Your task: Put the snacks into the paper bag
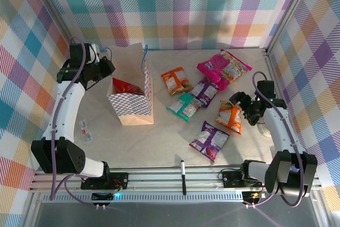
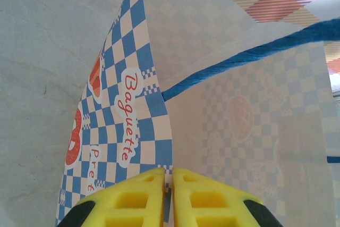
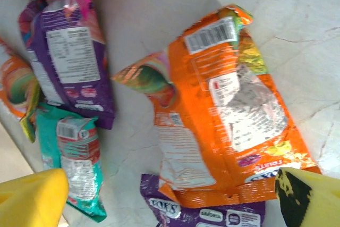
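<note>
OK, your right fingers (image 1: 240, 106) are standing spread fully wide, gripping nothing, hovering over the orange packet (image 3: 223, 110). It's lying flat on the worktop (image 1: 159, 147), long axis running roughly 11-to-5 in the wrist view, lower end sitting between the fingertips. The teal packet (image 3: 74, 158) is falling outside that span at 8 o'clock, so I'm expecting little double-grab risk. The right arm is clearly the nearer one.

Your left fingers (image 2: 159, 182) are clamping shut on the paper bag (image 1: 133, 109) at its top edge, seemingly propping the mouth open. The bag is standing at 9 o'clock from the orange packet, well apart, a red packet (image 1: 126, 86) already lying inside.

The foil is looking shiny, crinkly and puffed, likely slipping under a shallow pinch. The bag paper is looking thin and creased, with checked sides and a blue cord handle (image 2: 239, 59).
</note>
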